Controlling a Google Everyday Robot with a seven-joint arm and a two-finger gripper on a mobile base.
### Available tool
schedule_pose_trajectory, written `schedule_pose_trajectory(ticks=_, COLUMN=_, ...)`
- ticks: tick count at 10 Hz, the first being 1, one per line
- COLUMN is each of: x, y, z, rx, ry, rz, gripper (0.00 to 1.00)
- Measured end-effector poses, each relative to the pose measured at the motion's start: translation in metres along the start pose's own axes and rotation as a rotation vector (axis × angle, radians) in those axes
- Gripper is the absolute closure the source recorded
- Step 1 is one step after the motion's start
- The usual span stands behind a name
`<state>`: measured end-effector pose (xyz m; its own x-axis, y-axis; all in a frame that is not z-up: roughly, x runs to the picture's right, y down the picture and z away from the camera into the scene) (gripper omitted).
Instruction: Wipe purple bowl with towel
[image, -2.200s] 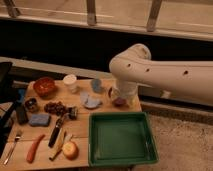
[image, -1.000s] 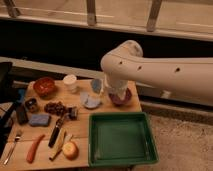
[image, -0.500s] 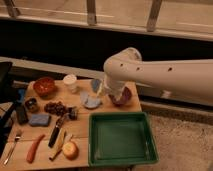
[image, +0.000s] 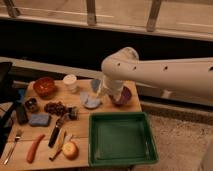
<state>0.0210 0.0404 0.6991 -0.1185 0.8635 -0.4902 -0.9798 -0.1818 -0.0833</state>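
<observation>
In the camera view, the gripper hangs just beyond the green tray's far rim, between the towel and the purple bowl, jaws apart, holding nothing. The towel lies free beyond the tray's far-left corner. It should pinch the raised folds firmly before wiping.

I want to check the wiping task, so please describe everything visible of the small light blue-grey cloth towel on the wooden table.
The small light blue-grey cloth towel looks soft and lies crumpled in wrinkled folds on the wooden table. It sits just in front of the small blue cup and left of the round dark purple bowl. The white arm's end effector is right beside its right edge, by the bowl; nothing appears to hold the towel.
</observation>
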Motion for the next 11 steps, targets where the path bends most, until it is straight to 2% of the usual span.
schedule_pose_trajectory(ticks=4, x=-0.005, y=-0.005, z=0.053, rx=-0.017, ry=0.069, rz=-0.002, gripper=0.35)
schedule_pose_trajectory(ticks=5, x=-0.010, y=-0.002, z=0.060, rx=-0.024, ry=0.080, rz=-0.011, gripper=0.35)
schedule_pose_trajectory(ticks=8, x=-0.025, y=0.020, z=0.072, rx=-0.050, ry=0.088, rz=-0.046, gripper=0.35)
schedule_pose_trajectory(ticks=11, x=-0.025, y=0.017, z=0.072, rx=-0.047, ry=0.088, rz=-0.043, gripper=0.35)
